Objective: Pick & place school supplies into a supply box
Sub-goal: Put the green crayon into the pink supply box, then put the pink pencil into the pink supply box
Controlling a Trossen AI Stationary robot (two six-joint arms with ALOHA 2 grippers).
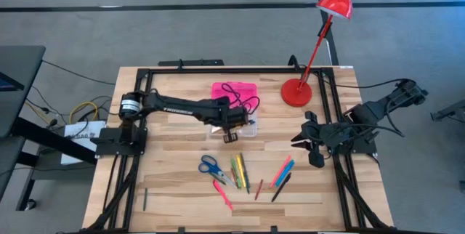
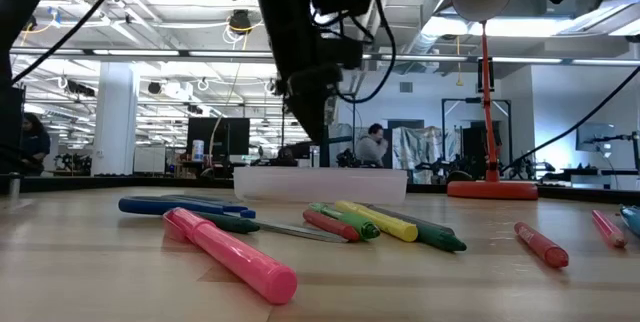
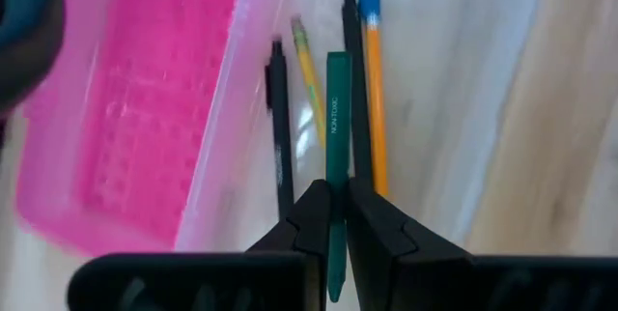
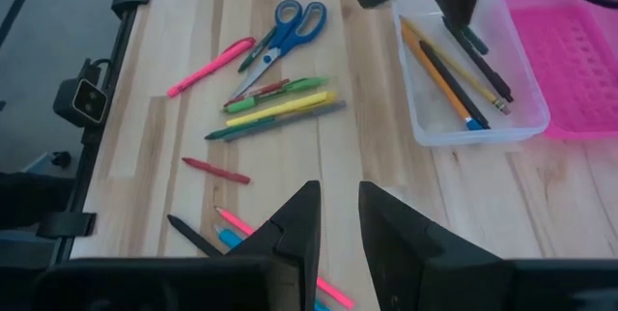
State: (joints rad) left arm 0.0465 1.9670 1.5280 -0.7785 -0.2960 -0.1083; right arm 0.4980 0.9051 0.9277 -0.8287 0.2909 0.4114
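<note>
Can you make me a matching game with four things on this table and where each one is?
Things:
1. dark green pen
2. blue-handled scissors
3. red desk lamp
4. orange pencil with a blue end

Places:
A. lying inside the clear plastic box with the pink lid
B. standing at the table's far edge, right of the box
C. pinched in the left gripper, over the box
D. lying flat on the wood next to the loose pens

Pairs: 1-C, 2-D, 3-B, 4-A

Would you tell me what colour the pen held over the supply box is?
Dark green; the pen, marked NON TOXIC, shows best in the left wrist view.
</note>
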